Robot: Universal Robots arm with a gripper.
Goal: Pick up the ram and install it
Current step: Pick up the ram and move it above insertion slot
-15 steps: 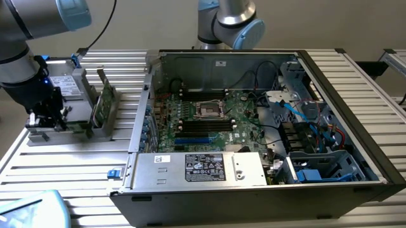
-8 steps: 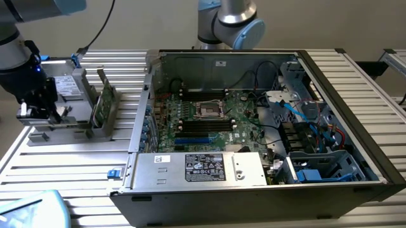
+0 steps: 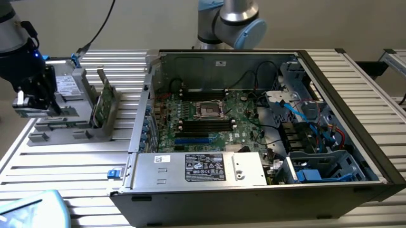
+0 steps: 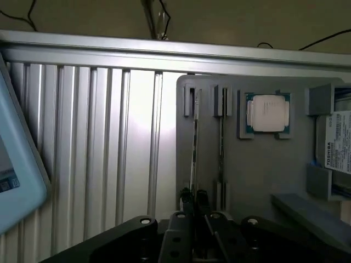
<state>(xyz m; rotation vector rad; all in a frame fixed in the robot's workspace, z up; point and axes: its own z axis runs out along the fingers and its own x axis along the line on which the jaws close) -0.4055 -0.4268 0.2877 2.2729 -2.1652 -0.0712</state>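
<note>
Overhead, the black tool (image 4: 194, 196), narrowly parted, holds the thin green ram stick (image 4: 194, 145) above its grey holder (image 4: 263, 164).

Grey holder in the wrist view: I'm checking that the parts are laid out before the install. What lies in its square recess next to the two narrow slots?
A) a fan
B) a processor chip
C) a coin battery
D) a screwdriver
B: a square processor chip, with a metal lid on a green board, lies flat in the recess of the grey holder.
</note>
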